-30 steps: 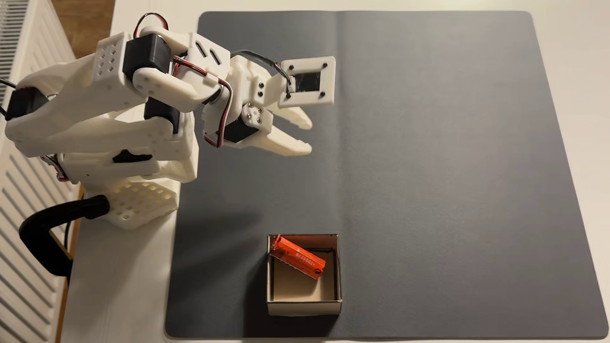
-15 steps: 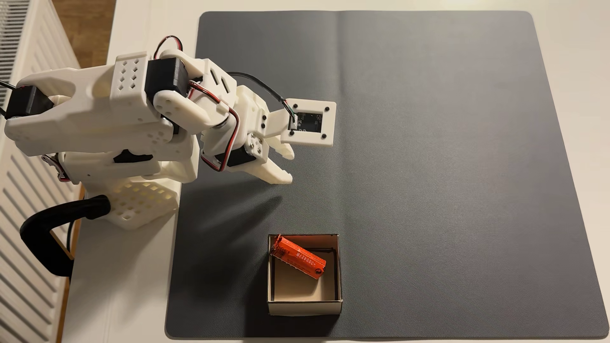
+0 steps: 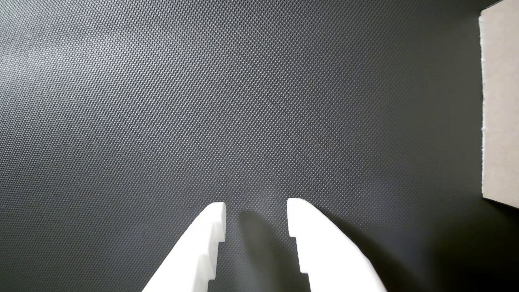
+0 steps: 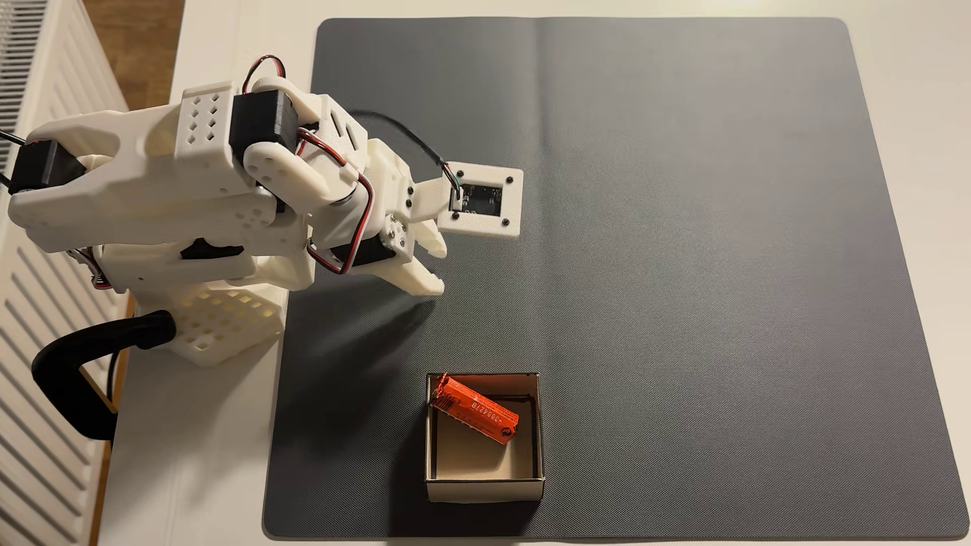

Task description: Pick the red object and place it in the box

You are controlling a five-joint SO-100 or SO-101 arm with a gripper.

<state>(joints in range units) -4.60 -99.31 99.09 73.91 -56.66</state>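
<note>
The red object [image 4: 475,409], an orange-red cylinder with black print, lies slanted inside the box [image 4: 483,489]. Its crimped end rests on the box's far-left corner, and its other end points down into the beige interior. My gripper [image 4: 443,269] hovers over the mat well above and to the left of the box in the fixed view, close to the arm's base. In the wrist view my gripper [image 3: 256,207] stands open over bare mat with nothing between the white fingers [image 3: 320,239]. A pale outer wall of the box [image 3: 500,101] shows at that view's right edge.
A dark grey mat [image 4: 683,262] covers most of the white table [image 4: 199,472]. The arm's base [image 4: 220,315] and a black clamp [image 4: 79,367] sit at the left edge, beside a white radiator [image 4: 37,367]. The mat's right half is free room.
The arm has folded back toward its base. The gripper moved down and left in the fixed view and its fingers are as far apart as before. The red object and the box have not moved.
</note>
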